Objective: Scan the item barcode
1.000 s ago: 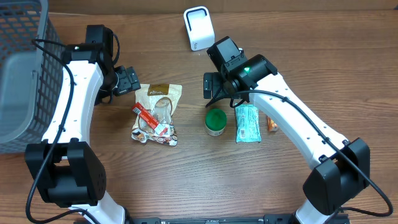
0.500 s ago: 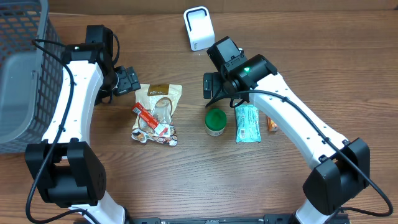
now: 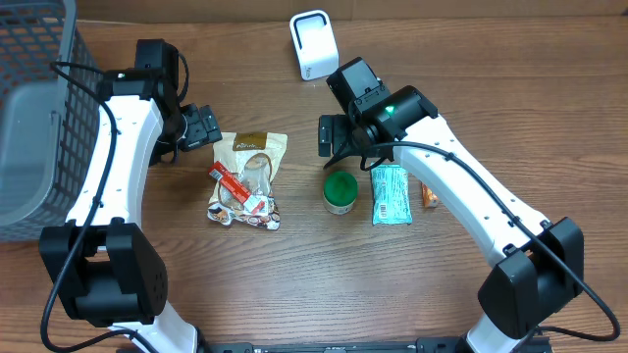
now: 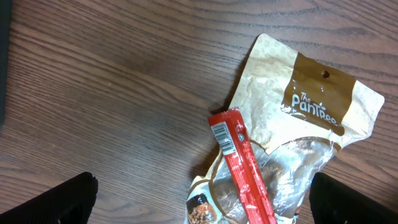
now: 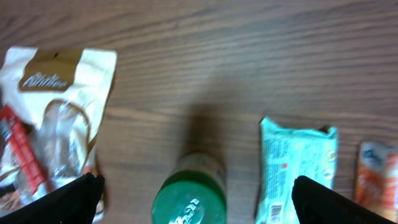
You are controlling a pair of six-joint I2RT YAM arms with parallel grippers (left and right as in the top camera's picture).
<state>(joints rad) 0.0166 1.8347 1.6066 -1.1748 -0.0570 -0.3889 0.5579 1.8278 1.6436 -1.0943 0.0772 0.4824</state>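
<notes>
Two hands, both spread wide, both holding nothing. Overhead first: the left hand (image 3: 204, 126) hangs in the upper left, just beside the top edge of the tan snack bag (image 3: 257, 162), which lies flat on the surface (image 3: 324, 284) with a red stick pack (image 3: 235, 184) across it. The right hand (image 3: 330, 142) sits at centre frame, just above the green-lidded tub (image 3: 341, 192). Right of that are a teal pack (image 3: 391, 194) and an orange packet (image 3: 429, 195). The white scanner (image 3: 312, 44) stands at top centre, well apart from every item. A grey basket (image 3: 29, 108) fills the left edge.

Left wrist view now: fingertips (image 4: 62, 199) in the bottom corners, with the bag and red stick between them. What looks like a barcode shows at the stick's upper end.

Right wrist view: dark fingers (image 5: 68, 196) in the bottom corners, green lid at bottom centre, teal pack to its right.

Nothing lifted, nothing shown to the scanner. By my read the task is at its very start: choosing, grasping, carrying and scanning all lie ahead.
</notes>
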